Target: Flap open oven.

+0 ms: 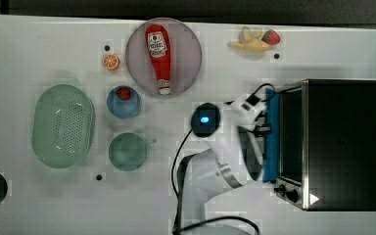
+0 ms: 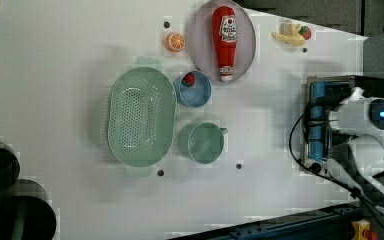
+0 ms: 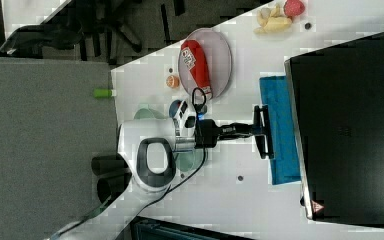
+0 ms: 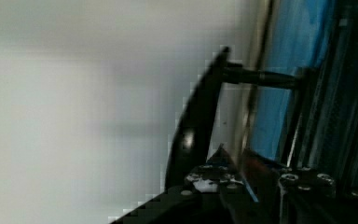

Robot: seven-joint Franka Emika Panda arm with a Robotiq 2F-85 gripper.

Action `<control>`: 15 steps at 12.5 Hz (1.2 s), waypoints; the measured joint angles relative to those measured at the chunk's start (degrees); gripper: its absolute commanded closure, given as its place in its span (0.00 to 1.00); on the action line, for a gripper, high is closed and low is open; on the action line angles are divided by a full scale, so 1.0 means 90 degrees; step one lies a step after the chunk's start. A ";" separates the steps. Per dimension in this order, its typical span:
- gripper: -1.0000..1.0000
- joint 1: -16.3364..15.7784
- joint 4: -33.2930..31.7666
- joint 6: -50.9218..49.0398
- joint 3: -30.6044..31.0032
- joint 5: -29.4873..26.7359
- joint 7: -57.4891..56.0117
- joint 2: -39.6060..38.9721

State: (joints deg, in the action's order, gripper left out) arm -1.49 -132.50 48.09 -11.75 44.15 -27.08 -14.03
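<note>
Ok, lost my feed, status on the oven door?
Pincer closed on door handle. Oven door partly flapped open. Nothing blocking in front.

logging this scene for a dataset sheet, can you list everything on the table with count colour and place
oven: 1, black with silver front frame, top view's right; its blue-tinted door is hanging partly open
plate: 1, pale grey, top view's upper middle
ketchup bottle: 1, red, lying on the plate
orange slice: 1, orange, to the top view's left of the plate
banana and strawberry: 1 cluster, yellow and red, top view's upper right
colander: 1, light green, top view's left
bowl: 1, blue, with a small red thing inside, beside the colander
cup: 1, green, below the blue bowl in the top view
table: 1, white
gripper: 1, black, at the door's handle, shut on it
</note>
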 measured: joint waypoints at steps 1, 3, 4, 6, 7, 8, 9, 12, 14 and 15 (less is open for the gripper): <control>0.82 -0.0146 0.0000 -0.0022 0.0064 0.0336 0.0496 -0.0183; 0.82 -0.0378 0.0025 -0.0106 0.0232 0.1147 0.1590 -0.0597; 0.82 -0.0481 0.0012 -0.0143 0.0302 0.1452 0.2105 -0.0808; 0.82 -0.0702 0.0025 -0.0096 0.0309 0.1871 0.2970 -0.1267; 0.82 -0.0796 0.0037 -0.0096 0.0302 0.1846 0.3330 -0.1492; 0.82 -0.0879 0.0075 -0.0099 0.0304 0.1840 0.3579 -0.1724; 0.82 -0.0968 0.0137 -0.0177 0.0281 0.1840 0.3771 -0.1860; 0.82 -0.0994 0.0261 -0.0190 0.0254 0.1281 0.3983 -0.1773; 0.82 -0.0982 0.0274 0.0087 0.0255 0.0081 0.4088 -0.1534; 0.82 -0.0988 0.0311 0.0099 0.0281 -0.0413 0.4088 -0.1338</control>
State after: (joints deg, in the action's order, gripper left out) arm -10.39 -129.70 48.99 -9.22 40.43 9.71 -26.07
